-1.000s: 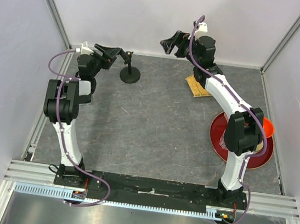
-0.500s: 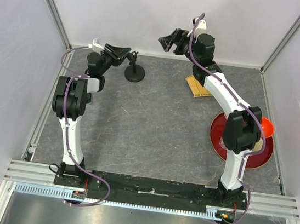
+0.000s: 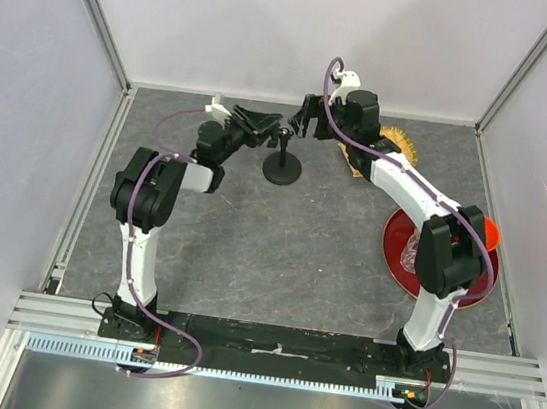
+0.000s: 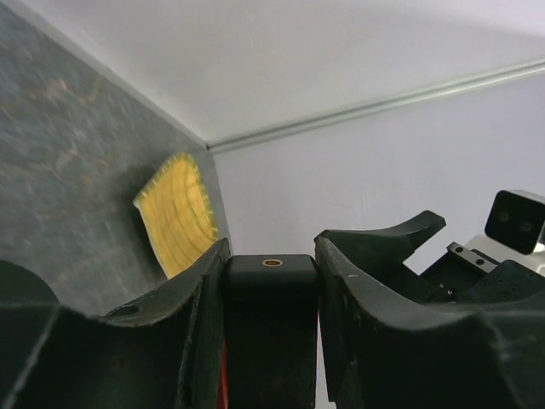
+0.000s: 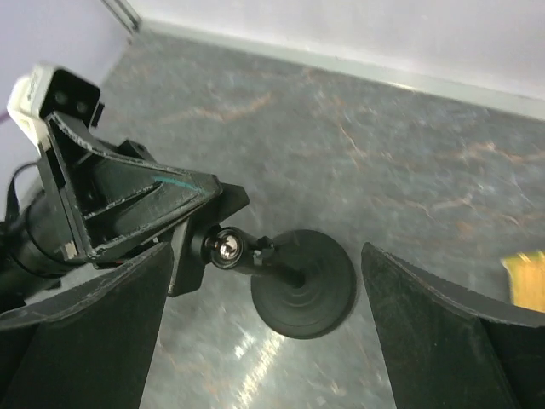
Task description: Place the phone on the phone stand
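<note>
The all-black phone stand (image 3: 281,168), with a round flat disc base, a thin post and a small head on top, stood near the back wall of the grey mottled worktop (image 3: 277,255), about in the middle between the two arms. In the right wrist view its disc base was seen from above, and the post ran from it toward the left arm. I could not tell if the base lay fully flat on the worktop. The left tool (image 3: 269,123) was closed on the head of the stand. In the left wrist view the two black fingers (image 4: 200,298) pressed on both sides of a black block with a small brass insert on its top, with no gap on either side. The right tool (image 5: 266,251) hung just above the stand, with its jaws wide apart and nothing between them, one finger on each side of the base in its own view. It touched neither the stand nor the left tool. Behind the right arm, near the back wall, a yellow ribbed flat piece (image 3: 395,138) lay on the worktop. Well apart, at the right edge, was a round red plate (image 3: 465,285) with a small clear thing (image 3: 413,253) on it, partly hidden by the right arm.
</note>
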Tool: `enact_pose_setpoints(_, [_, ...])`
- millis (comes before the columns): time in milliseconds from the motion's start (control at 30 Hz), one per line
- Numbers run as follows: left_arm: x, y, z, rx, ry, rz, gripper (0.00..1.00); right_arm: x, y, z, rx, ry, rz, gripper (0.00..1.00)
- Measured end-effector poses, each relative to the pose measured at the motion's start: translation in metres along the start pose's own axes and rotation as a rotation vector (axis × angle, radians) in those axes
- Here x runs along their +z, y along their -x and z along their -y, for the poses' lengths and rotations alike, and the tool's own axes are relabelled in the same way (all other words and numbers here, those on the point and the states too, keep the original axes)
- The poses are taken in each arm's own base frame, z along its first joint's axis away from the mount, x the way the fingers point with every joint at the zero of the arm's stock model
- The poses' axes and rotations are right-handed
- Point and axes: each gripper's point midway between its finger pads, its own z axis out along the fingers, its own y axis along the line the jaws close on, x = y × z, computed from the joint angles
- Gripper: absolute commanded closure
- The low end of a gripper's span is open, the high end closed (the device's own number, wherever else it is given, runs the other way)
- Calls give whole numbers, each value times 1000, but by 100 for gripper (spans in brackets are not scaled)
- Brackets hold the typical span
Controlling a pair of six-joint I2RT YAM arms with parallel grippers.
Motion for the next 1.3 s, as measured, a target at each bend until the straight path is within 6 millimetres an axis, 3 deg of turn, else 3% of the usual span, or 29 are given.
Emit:
enact_pose_setpoints(100, [6,-37,8,-21,-3,-38,98,-19,-14,5,-71,-9,-38,2])
enact_pose_setpoints(200, [9,-58,12,-29,-1,-58,98,-28,-10,5,-140,22,-37,2])
enact_pose_setpoints(300, [8,-63,13,-27,17,-44,98,-36,-6,4,-160,93,-38,4])
enact_pose_setpoints(433, [1,-60,13,-4,58,6,98,-43,1,17,-155,134,-35,2])
enact_pose_setpoints(567, [-7,-63,18,57,86,23,50,-45,1,24,-168,136,-42,2])
enact_pose_setpoints(633, [-9,-67,20,83,83,13,40,-46,-4,21,-192,153,-59,2])
enact_pose_setpoints(800, [-19,-72,14,120,102,-2,36,-50,-24,20,-264,187,-128,2])
enact_pose_setpoints(1000, [-48,-61,22,231,129,10,34,-60,-46,11,-321,275,-198,2])
enact_pose_setpoints(1067, [-58,-49,34,307,115,31,46,-61,-50,6,-333,292,-213,2])
enact_pose_setpoints(1133, [-62,-32,50,410,96,34,48,-61,-56,0,-345,306,-227,2])
enact_pose_setpoints(1233, [-47,-14,70,584,61,-55,34,-61,-60,-10,-357,324,-240,2])
enact_pose_setpoints(1300, [-19,-6,89,715,10,-176,27,-60,-60,-13,-361,330,-240,2])
